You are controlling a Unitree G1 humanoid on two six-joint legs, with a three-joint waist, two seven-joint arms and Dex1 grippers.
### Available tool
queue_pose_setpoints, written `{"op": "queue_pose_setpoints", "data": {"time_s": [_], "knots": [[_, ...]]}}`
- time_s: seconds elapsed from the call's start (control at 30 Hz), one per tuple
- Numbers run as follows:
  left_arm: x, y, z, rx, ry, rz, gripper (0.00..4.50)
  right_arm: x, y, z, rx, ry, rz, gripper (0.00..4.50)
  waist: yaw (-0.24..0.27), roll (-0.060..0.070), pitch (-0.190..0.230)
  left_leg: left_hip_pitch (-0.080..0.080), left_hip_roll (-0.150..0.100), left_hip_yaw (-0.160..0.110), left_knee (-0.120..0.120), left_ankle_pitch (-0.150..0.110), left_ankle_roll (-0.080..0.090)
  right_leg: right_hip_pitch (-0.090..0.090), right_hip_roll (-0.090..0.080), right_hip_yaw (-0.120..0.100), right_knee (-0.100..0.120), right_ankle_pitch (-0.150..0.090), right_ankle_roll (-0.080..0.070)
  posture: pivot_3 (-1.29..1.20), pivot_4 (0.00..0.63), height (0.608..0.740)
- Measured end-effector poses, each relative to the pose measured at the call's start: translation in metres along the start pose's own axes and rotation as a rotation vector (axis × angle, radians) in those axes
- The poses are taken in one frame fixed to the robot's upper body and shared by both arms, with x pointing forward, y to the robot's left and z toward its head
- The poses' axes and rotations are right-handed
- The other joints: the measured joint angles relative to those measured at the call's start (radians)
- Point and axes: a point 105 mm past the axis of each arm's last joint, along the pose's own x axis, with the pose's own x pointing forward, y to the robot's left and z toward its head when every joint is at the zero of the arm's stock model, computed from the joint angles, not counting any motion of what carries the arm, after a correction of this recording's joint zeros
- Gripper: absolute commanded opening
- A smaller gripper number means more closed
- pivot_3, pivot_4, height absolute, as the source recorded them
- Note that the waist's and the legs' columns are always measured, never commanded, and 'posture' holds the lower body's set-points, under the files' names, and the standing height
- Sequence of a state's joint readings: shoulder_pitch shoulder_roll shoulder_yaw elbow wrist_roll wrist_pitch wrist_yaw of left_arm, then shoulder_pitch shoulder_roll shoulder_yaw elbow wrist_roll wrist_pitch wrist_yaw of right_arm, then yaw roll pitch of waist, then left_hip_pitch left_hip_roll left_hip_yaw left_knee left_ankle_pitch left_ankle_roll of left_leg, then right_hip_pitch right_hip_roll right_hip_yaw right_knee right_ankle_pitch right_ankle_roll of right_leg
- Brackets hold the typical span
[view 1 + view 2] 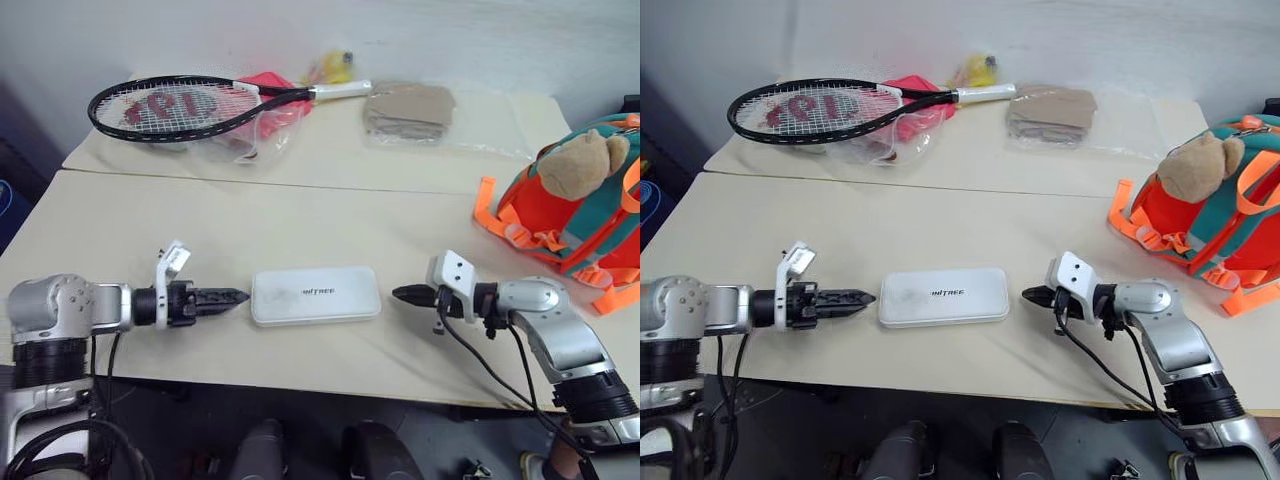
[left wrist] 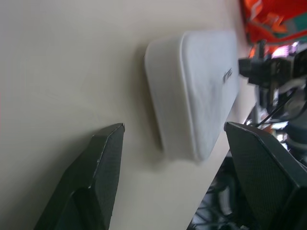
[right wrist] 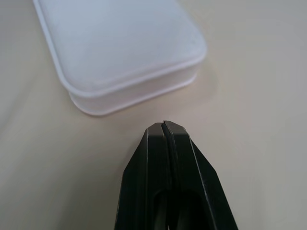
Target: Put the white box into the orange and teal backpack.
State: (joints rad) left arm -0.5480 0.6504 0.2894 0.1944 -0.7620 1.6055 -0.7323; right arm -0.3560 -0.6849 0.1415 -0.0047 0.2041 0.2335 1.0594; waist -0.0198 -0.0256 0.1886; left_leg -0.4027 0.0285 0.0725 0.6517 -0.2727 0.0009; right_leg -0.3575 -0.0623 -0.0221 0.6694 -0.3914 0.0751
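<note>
white box (image 1: 315, 295): flat, glossy, oblong, rounded corners, small dark lettering on the lid, laid flat on the table (image 1: 250, 220) between both grippers | left gripper (image 2: 172, 143): fingers spread apart, nothing held, just beside one short end | right gripper (image 3: 165, 127): fingers pressed together, empty, near the other end | orange and teal backpack (image 1: 580, 210): set at the table's right edge.

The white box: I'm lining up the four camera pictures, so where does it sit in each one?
Left eye view: white box lies flat on the table, low centre, between left gripper and right gripper.
Right eye view: low centre, slightly further left.
Left wrist view: centre, seen end-on, beyond open fingers.
Right wrist view: top, one corner nearest.
Shared landmark: its dark lettering, in all but the right wrist view.
</note>
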Motion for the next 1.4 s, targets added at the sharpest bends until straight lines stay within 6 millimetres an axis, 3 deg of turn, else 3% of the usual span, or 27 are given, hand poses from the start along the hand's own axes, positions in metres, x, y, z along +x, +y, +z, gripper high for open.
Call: {"op": "queue_pose_setpoints", "data": {"time_s": [0.23, 0.4, 0.5, 0.63, 0.7, 0.77, 0.93, 1.03, 1.2, 1.37, 1.4], "knots": [[0.033, -0.010, 0.008, -0.054, -0.009, -0.069, 3.52, 0.018, 0.007, 0.006, -0.045, -0.017, 0.043, 0.00, 0.010, 0.000, 0.000, 0.000, 0.000, 0.000, 0.002, 0.000, -0.001, 0.000, 0.000, 0.000, 0.001, 0.000, 0.000, 0.00, 0.150, 0.740], [0.046, -0.018, 0.000, -0.094, 0.044, -0.134, 3.52, 0.024, 0.006, 0.005, -0.046, -0.026, 0.041, 0.00, 0.008, 0.000, 0.000, 0.000, 0.000, 0.000, 0.002, 0.001, -0.002, 0.000, 0.000, 0.000, 0.001, 0.000, 0.000, 0.00, 0.150, 0.740], [0.049, -0.019, -0.003, -0.109, 0.057, -0.142, 2.91, 0.024, 0.003, 0.004, -0.052, -0.018, 0.023, 0.00, 0.004, 0.000, 0.000, 0.000, 0.000, 0.000, 0.002, 0.001, -0.002, 0.000, 0.000, 0.000, 0.001, 0.000, 0.000, 0.00, 0.150, 0.740], [0.049, -0.026, -0.007, -0.101, 0.061, -0.188, 1.68, 0.020, 0.004, 0.001, -0.057, -0.015, 0.018, 0.00, 0.002, 0.000, 0.000, 0.000, 0.000, 0.000, 0.002, 0.001, -0.002, 0.000, 0.000, 0.000, 0.001, 0.000, 0.000, 0.00, 0.150, 0.740], [0.048, -0.034, -0.007, -0.069, 0.064, -0.211, 1.27, 0.015, 0.007, -0.003, -0.049, -0.010, 0.021, 0.00, 0.004, 0.000, 0.000, 0.000, 0.000, 0.000, 0.001, 0.001, -0.002, 0.000, 0.000, 0.000, 0.000, 0.000, 0.000, 0.00, 0.150, 0.740], [0.045, -0.036, -0.011, -0.048, 0.064, -0.215, 1.24, 0.004, 0.011, -0.010, -0.026, -0.011, 0.003, 0.00, 0.004, 0.000, 0.000, 0.000, 0.000, 0.000, 0.001, 0.001, -0.002, 0.001, 0.000, 0.000, -0.001, 0.000, 0.000, 0.00, 0.150, 0.740], [0.029, -0.051, -0.012, 0.080, -0.025, -0.269, 1.24, -0.049, 0.014, -0.028, 0.121, -0.049, -0.163, 0.00, 0.012, 0.000, 0.000, -0.001, 0.001, 0.000, -0.001, 0.001, -0.003, 0.001, 0.001, 0.000, -0.005, 0.000, 0.000, 0.00, 0.150, 0.740], [0.013, -0.065, -0.008, 0.284, -0.111, -0.290, 1.24, -0.088, 0.018, -0.031, 0.239, -0.120, -0.340, 0.92, 0.014, 0.000, 0.000, 0.000, 0.001, 0.000, -0.003, 0.002, -0.004, 0.002, 0.002, 0.000, -0.007, 0.000, 0.000, 0.00, 0.150, 0.740], [0.003, -0.068, -0.005, 0.556, -0.291, -0.305, 1.24, -0.164, 0.022, -0.056, 0.368, -0.144, -0.768, 2.59, 0.016, 0.002, -0.001, 0.004, 0.000, 0.000, -0.006, 0.002, -0.004, 0.008, 0.002, 0.000, -0.011, 0.000, 0.000, 0.00, 0.150, 0.740], [-0.009, -0.067, -0.009, 0.716, -0.361, -0.314, 1.24, -0.217, 0.017, -0.070, 0.358, -0.128, -1.035, 4.36, 0.002, 0.002, -0.001, 0.017, 0.001, 0.004, -0.015, -0.001, -0.003, 0.018, 0.002, 0.003, -0.017, 0.000, -0.001, 0.00, 0.150, 0.740], [-0.011, -0.067, -0.010, 0.733, -0.364, -0.318, 1.24, -0.222, 0.012, -0.069, 0.348, -0.141, -1.066, 4.48, -0.004, 0.002, -0.001, 0.017, 0.001, 0.004, -0.016, -0.001, -0.003, 0.018, 0.002, 0.003, -0.017, 0.000, -0.001, 0.00, 0.150, 0.740]]}}
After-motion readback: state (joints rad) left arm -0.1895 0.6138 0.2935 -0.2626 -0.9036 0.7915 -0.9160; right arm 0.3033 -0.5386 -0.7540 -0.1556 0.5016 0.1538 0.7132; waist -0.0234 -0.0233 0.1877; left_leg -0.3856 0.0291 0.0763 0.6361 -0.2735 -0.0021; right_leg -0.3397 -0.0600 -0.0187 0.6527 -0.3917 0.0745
